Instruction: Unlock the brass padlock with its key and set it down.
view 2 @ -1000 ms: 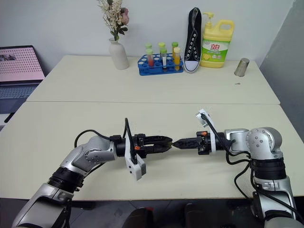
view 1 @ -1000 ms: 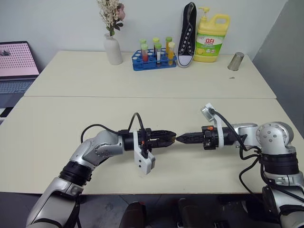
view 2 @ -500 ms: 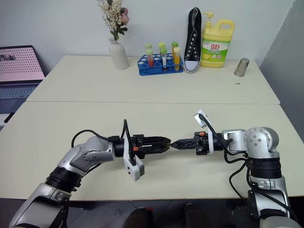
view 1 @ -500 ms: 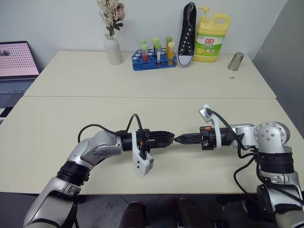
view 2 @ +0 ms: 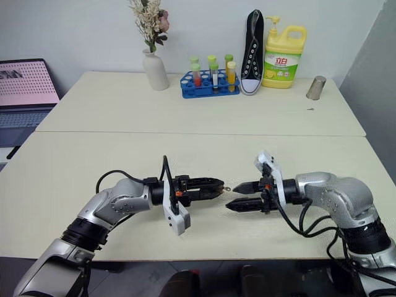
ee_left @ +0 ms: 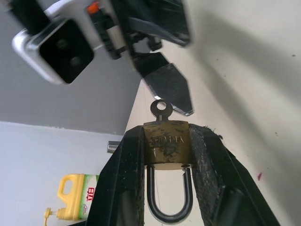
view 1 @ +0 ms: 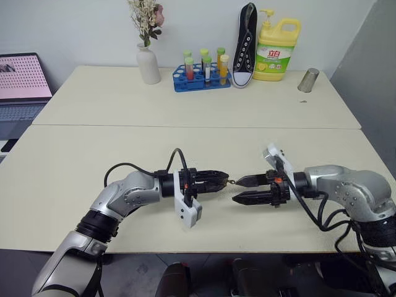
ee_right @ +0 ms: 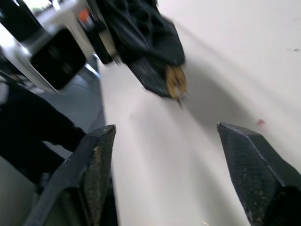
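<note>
**Left eye view: padlock held above cream table**

Left gripper (view 1: 221, 180) clamps the brass padlock (ee_left: 166, 143), key (ee_left: 160, 108) in place, over the cream table (view 1: 93, 161). Right gripper (view 1: 245, 190), near the padlock, stands apart. Behind it, against the wall: vase (view 1: 148, 64), tube rack (view 1: 201, 78), shoe (view 1: 245, 43), detergent bottle (view 1: 276, 49).

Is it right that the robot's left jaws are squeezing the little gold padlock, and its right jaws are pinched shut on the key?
Not quite. The left gripper does squeeze the brass padlock, but the right gripper is not pinched on the key: its jaws stand open, apart from the key sticking out of the padlock. The left eye view shows it.
</note>
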Motion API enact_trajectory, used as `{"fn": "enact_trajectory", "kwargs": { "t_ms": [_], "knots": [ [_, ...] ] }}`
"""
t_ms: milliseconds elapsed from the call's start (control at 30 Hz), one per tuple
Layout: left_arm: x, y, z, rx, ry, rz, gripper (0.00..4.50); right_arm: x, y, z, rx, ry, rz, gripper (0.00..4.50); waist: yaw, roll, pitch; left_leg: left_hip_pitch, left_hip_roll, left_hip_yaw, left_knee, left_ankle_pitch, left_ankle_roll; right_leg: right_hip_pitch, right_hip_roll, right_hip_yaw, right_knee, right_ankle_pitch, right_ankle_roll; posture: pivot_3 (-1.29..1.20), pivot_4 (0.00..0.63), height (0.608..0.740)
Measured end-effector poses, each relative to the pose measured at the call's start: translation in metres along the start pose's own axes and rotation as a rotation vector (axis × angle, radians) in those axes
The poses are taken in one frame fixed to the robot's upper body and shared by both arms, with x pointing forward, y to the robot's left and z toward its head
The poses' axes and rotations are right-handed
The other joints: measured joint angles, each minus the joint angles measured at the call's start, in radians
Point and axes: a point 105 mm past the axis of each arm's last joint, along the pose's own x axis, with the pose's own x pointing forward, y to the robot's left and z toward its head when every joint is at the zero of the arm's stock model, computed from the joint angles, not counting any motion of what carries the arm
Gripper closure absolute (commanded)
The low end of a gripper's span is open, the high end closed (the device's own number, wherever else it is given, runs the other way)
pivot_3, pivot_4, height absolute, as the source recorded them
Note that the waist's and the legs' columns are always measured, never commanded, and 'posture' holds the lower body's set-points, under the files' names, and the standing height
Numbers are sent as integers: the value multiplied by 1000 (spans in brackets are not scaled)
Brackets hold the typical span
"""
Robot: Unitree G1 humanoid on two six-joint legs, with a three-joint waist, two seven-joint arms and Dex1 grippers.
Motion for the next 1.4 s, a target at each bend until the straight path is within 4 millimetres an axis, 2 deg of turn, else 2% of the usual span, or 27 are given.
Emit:
{"fn": "enact_trajectory", "kwargs": {
  "t_ms": [200, 567, 667, 900, 933, 1400],
  "knots": [
    [1, 0, 2, -2, -10, 0, 3523, 16, 10, 4, -1, -102, 35, 1044, -2, 0, 0, 0, 1, 0, 0, 0, 0, 0, 0, 0, 1, 0, 0, 0, 150, 740],
    [1, 0, 3, -6, -14, -7, 3523, 20, 6, 19, 24, -197, 14, 1044, -1, 0, 0, 0, 0, 0, 0, 0, 0, 0, 0, 0, 0, 0, 0, 0, 150, 740],
    [1, 0, 3, -5, -15, -7, 3523, 21, 5, 22, 20, -204, 18, 1659, -1, 0, 0, 0, 0, 0, 0, 0, 0, 0, 0, 0, 0, 0, 0, 0, 150, 740],
    [2, 1, 4, -3, -21, -3, 3523, 23, 2, 17, 33, -182, 12, 4196, -1, 0, 0, 0, 0, 0, 0, 0, 0, 0, 0, 0, 0, 0, 0, 0, 150, 740],
    [2, 1, 4, -4, -20, -3, 3523, 23, 2, 17, 29, -180, 11, 4351, -1, 0, 0, 0, 0, 0, 0, 0, 0, 0, 0, 0, 0, 0, 0, 0, 150, 740],
    [2, 0, 4, -10, -24, -2, 3523, 23, 2, 18, 15, -173, 16, 4345, -1, 0, 0, 0, 0, 0, 0, 0, 0, 0, 0, 0, 0, 0, 0, 0, 150, 740]
  ]
}}
